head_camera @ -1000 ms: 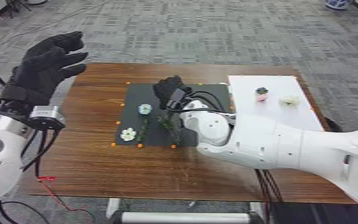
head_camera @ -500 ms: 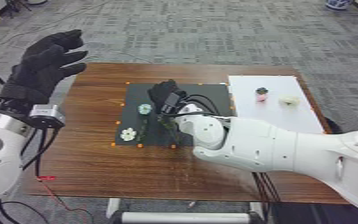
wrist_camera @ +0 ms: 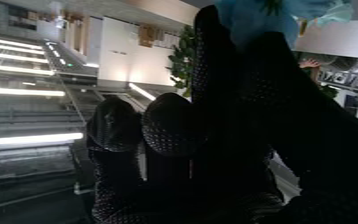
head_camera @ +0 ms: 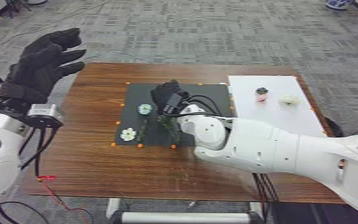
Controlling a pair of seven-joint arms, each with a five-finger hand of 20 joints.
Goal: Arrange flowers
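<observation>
With twelve at the far edge of the dark mat, we read the right robot hand at about twelve. In the right wrist view its thumb and a finger pinch a blue flower at the bloom, presumably so that the petals can be guided without trapping the stem. A green stem runs from beneath the hand towards six; we take it to belong to that flower. Beside it, at ten, the pale blue flower lies with its stem pointing towards seven. Both stems end near orange marks on the near edge, which suggests to us that the marks set the spacing. The white flower sits at eight, low down, probably to vary the heights. Off at three, the white board holds a pink flower and a cream flower, apparently kept apart as spares. The left robot hand, fingers loosely spread, is beyond the surface at ten, leaving us working room.
</observation>
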